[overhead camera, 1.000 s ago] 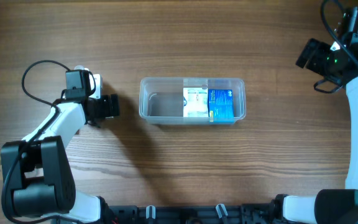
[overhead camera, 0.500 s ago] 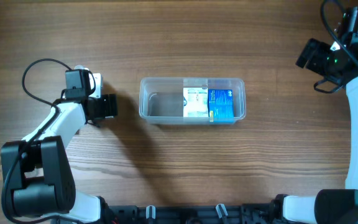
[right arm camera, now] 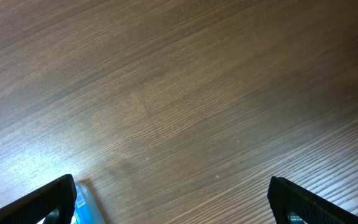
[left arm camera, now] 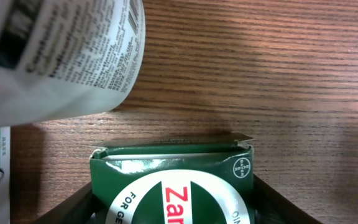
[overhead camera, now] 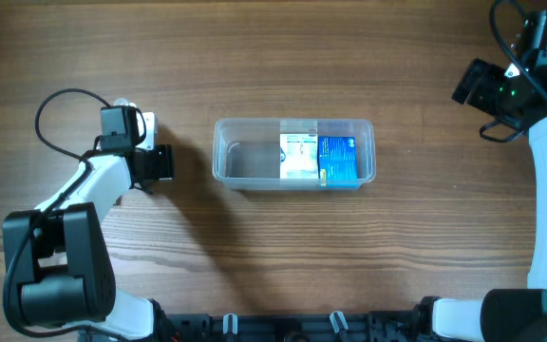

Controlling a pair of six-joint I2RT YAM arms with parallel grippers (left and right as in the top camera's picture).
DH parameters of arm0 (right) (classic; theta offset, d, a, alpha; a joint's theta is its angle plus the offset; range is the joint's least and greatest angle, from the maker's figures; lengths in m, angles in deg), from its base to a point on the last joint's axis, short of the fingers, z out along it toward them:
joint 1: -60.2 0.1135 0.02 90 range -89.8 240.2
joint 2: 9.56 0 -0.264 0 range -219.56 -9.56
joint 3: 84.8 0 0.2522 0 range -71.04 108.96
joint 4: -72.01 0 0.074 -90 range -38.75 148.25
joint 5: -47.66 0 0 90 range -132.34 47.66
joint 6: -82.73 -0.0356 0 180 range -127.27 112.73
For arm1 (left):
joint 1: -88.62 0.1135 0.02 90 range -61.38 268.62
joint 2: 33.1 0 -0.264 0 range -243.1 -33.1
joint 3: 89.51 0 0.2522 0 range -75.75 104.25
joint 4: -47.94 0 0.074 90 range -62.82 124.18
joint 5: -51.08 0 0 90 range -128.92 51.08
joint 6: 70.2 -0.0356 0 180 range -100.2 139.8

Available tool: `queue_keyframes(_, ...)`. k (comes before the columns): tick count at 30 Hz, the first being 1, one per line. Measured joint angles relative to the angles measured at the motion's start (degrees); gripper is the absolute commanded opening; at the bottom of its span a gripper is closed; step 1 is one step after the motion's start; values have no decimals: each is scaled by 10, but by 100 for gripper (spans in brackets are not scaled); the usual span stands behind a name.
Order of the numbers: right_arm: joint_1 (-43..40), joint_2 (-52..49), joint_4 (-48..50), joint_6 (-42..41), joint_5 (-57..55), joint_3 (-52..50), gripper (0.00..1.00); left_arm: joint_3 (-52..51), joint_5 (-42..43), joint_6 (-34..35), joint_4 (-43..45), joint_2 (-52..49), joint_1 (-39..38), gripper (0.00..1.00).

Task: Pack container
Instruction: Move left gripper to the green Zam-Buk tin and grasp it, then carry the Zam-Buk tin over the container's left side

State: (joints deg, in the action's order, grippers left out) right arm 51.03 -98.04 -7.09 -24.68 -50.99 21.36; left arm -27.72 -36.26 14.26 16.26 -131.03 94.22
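My left jaws sit either side of the green cardboard box (left arm camera: 173, 180), low in frame; I cannot tell if they squeeze it. I think this is the grab: next, pinch firmly and lift. Upper left, a smooth white bottle (left arm camera: 61, 56). Farther off, mid-frame overhead, sits the clear plastic tub with rounded corners (overhead camera: 245, 163). My right jaws gape wide, empty.

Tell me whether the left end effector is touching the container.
Apart. The overhead view shows a strip of table between the left end effector and the container.
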Motion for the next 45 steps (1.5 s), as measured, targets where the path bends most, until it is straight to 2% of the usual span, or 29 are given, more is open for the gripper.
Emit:
queue_keyframes(8, 0, 0, 0, 0, 0, 0, 100, 34, 10, 5, -82, -3, -3, 60)
queue_keyframes(12, 0, 0, 0, 0, 0, 0, 100, 57, 21, 15, -125, 24, -36, 62)
queue_keyframes(20, 0, 0, 0, 0, 0, 0, 100, 148, 21, 75, -221, 130, -116, 56)
queue_keyframes(24, 0, 0, 0, 0, 0, 0, 100, 186, 18, 121, -247, 165, -144, 58)
queue_keyframes(27, 0, 0, 0, 0, 0, 0, 100, 190, 17, 157, -252, 178, -183, 61)
queue_keyframes(34, 0, 0, 0, 0, 0, 0, 100, 190, 16, 230, -243, 178, -278, 60)
queue_keyframes(39, 0, 0, 0, 0, 0, 0, 100, 190, 16, 252, -208, 174, -331, 59)
queue_keyframes(45, 0, 0, 0, 0, 0, 0, 100, 190, 16, 273, -155, 120, -355, 58)
